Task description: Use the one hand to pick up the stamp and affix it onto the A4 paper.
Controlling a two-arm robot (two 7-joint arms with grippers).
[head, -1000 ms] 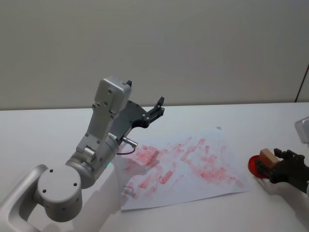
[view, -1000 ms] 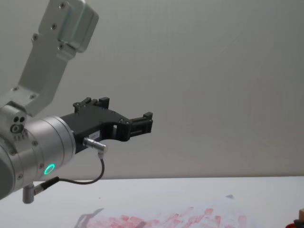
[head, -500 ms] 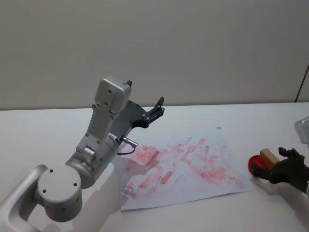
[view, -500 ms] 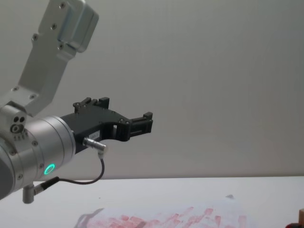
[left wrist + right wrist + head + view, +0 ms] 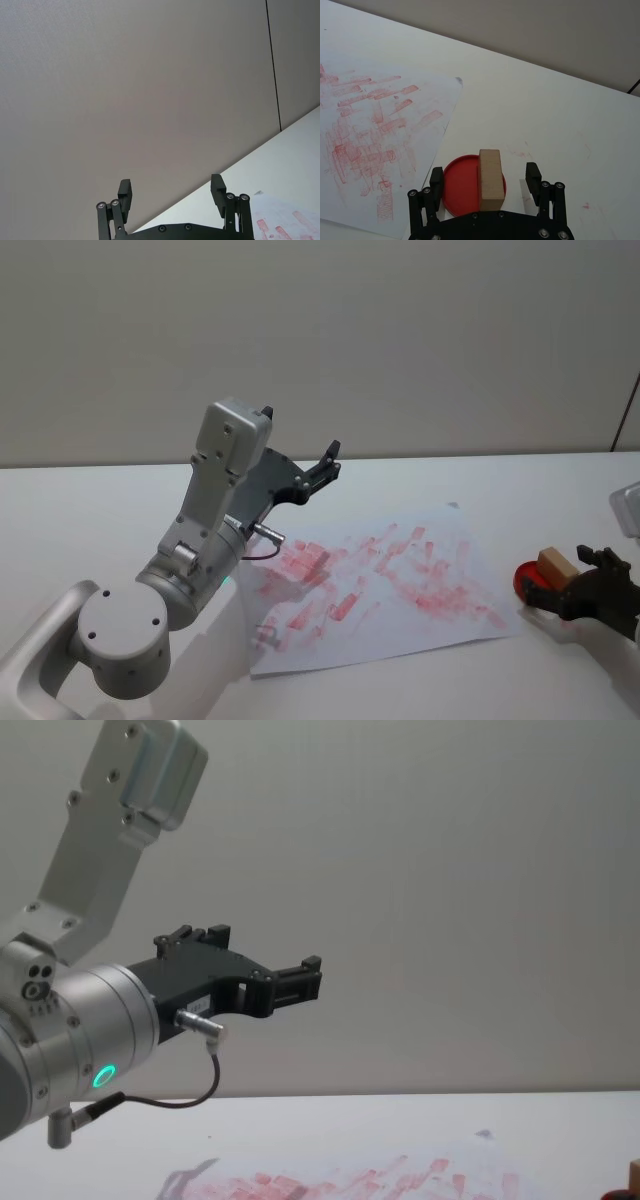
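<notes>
White tabletop [image 5: 90,510] runs to a plain grey wall. At the left, the left gripper [image 5: 171,192] hangs raised with its jaws spread and nothing between them, parked clear of the work. Mid-table lies the A4 paper [image 5: 400,580], flat and covered in red prints, ready for another. To its right the stamp [image 5: 490,179] stands upright on a red ink pad [image 5: 462,182], likely inking. The right gripper [image 5: 485,180] straddles it, jaws apart and not touching, having just opened to let it go.
</notes>
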